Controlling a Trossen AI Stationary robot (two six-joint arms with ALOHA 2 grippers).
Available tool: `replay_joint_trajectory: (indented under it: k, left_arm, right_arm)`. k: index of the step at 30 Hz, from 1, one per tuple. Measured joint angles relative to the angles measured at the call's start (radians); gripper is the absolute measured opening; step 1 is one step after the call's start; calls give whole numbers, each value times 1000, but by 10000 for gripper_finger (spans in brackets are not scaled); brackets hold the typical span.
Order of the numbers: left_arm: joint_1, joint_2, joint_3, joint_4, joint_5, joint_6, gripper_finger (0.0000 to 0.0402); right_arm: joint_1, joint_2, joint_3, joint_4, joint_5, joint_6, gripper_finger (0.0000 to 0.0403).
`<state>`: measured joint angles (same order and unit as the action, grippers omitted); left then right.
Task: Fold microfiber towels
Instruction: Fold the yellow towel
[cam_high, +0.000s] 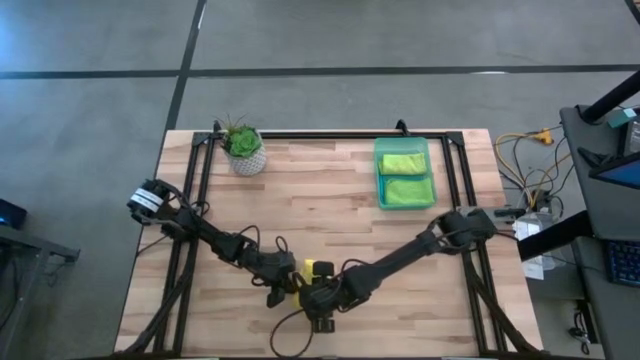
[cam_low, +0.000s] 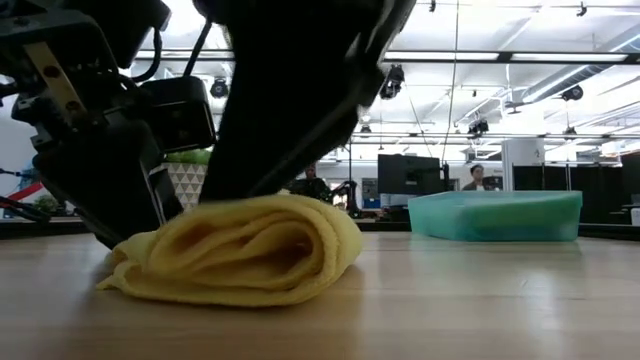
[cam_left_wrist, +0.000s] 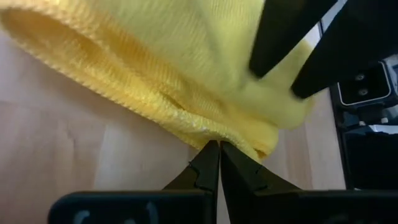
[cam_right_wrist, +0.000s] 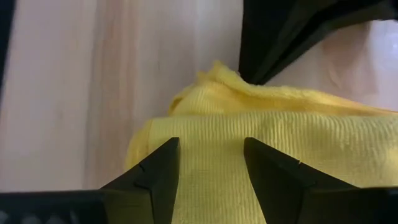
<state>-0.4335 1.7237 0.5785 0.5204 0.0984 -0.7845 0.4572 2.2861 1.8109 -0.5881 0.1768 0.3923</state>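
A bright yellow towel (cam_low: 240, 250) lies bunched in a loose roll on the wooden table near its front edge, mostly hidden under both grippers in the high view (cam_high: 311, 268). My left gripper (cam_left_wrist: 214, 149) comes at it from the table's left and is shut on its edge. My right gripper (cam_right_wrist: 211, 158) reaches in from the right and stands open over the top of the bundle, with yellow cloth showing in the gap between its fingers. Two lime green towels (cam_high: 404, 178) lie folded in the green bin. My left gripper pinches the yellow towel's hemmed edge (cam_left_wrist: 208, 132) between its two fingertips, slanting down from the table's left. The cloth puckers toward the tips, and the bundle rests on the table. My right gripper's open fingers (cam_right_wrist: 155, 168) slant down onto the bundle's top; whether they touch it I cannot tell.
A translucent green bin (cam_high: 380, 190) stands at the table's far right, seen also in the low view (cam_low: 495, 215). A small potted plant (cam_high: 244, 150) stands at the far left. A black frame rail (cam_high: 330, 134) runs along the far edge. Bare wood lies between the bundle and the bin.
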Motion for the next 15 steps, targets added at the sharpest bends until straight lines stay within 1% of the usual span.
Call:
replay_joint_trajectory:
  k: [5,11,13,15]
  left_arm:
    - [-6,11,12,-4,1,1,0]
    - [-22,37,26,2,1,-11,0]
    - [-27,41,25,3,1,-10,0]
    - [-31,41,23,4,1,-10,0]
  right_arm:
    - [-28,49,81,-17,-3,0,175]
    - [-45,107,153,-125,-1,28,175]
    - [-50,98,167,-135,-1,61,175]
    - [-56,56,171,-143,3,94,175]
